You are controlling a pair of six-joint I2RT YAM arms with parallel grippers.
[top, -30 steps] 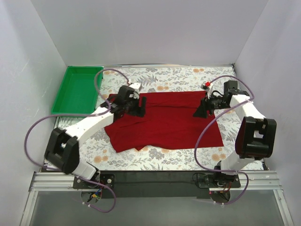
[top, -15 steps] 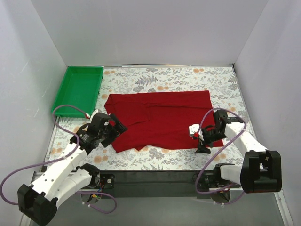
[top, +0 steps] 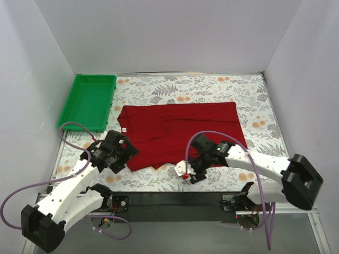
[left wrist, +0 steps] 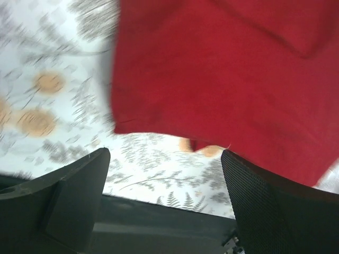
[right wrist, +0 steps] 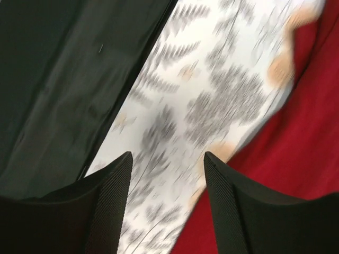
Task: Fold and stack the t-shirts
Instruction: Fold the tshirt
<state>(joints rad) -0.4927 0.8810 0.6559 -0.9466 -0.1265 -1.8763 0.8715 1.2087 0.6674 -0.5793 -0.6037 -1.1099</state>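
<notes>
The dark red t-shirt (top: 183, 132) lies spread flat on the floral tablecloth, with a small white label (top: 123, 130) at its left edge. My left gripper (top: 126, 154) is open and empty, low over the shirt's front left corner. That corner shows in the left wrist view (left wrist: 222, 79) beyond the open gripper (left wrist: 164, 211). My right gripper (top: 194, 171) is open and empty at the middle of the shirt's front hem. In the right wrist view the hem (right wrist: 296, 159) lies to the right of the open gripper (right wrist: 167, 211), over bare cloth.
A green tray (top: 87, 100) stands at the back left corner of the table. A black strip (top: 175, 198) runs along the near edge, also seen in the left wrist view (left wrist: 159, 233) and the right wrist view (right wrist: 58, 79). White walls enclose three sides.
Both grippers came from the shirt's far part to its near edge. In the last half second the right gripper swept left along the front hem; the left moved less.
</notes>
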